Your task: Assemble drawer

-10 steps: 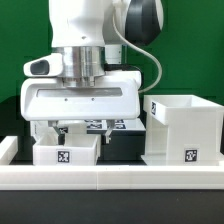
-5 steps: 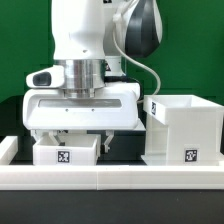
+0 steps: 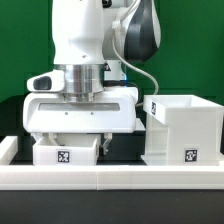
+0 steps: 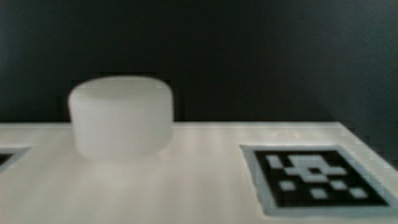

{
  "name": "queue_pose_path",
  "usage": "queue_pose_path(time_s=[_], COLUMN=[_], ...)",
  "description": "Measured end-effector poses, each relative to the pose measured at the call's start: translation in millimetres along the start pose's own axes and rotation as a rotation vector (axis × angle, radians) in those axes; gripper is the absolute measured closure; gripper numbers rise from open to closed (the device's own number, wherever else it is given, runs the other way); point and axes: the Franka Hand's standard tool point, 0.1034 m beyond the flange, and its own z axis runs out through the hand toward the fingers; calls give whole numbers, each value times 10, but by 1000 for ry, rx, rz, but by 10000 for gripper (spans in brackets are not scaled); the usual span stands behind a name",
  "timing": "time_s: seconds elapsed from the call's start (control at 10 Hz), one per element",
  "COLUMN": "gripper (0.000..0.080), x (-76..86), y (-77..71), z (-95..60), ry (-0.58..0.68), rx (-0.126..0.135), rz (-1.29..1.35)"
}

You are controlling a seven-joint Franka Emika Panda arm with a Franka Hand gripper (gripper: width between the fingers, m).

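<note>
The small white drawer tray [image 3: 66,153] with a tag on its front stands at the exterior view's left, behind the rail. My gripper [image 3: 73,134] hangs straight over it, its wide white hand just above the tray's rim. The fingers stand wide apart and reach down at the tray's top, holding nothing that I can see. The tall white casing [image 3: 183,128] stands to the exterior view's right, apart from the hand. In the wrist view a flat white face [image 4: 178,185] carries a round white knob [image 4: 121,118] and a tag [image 4: 317,178]; my fingers do not show there.
The long low white rail [image 3: 110,178] runs across the front of the table. A green wall stands behind the arm. A gap separates the tray from the casing.
The hand has come down toward the small tray. The tray and casing have not moved.
</note>
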Motion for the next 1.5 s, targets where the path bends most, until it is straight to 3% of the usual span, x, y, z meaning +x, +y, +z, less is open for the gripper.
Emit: queue_pose_path(time_s=[0.1,0.3,0.4,0.5,0.6,1.2,1.5], gripper=[275,549,549,722,758,758,758], x=[0,3,4,4,5,7,29], y=[2,2,2,2,2,-4,-42], z=[0,-1,-1,-2,-2,-12,-173], ry=[0,2,2,2,2,1,-11], rx=[0,-1,-1,-1,-1,-2,7], rz=[0,0,0,0,0,-13,-175])
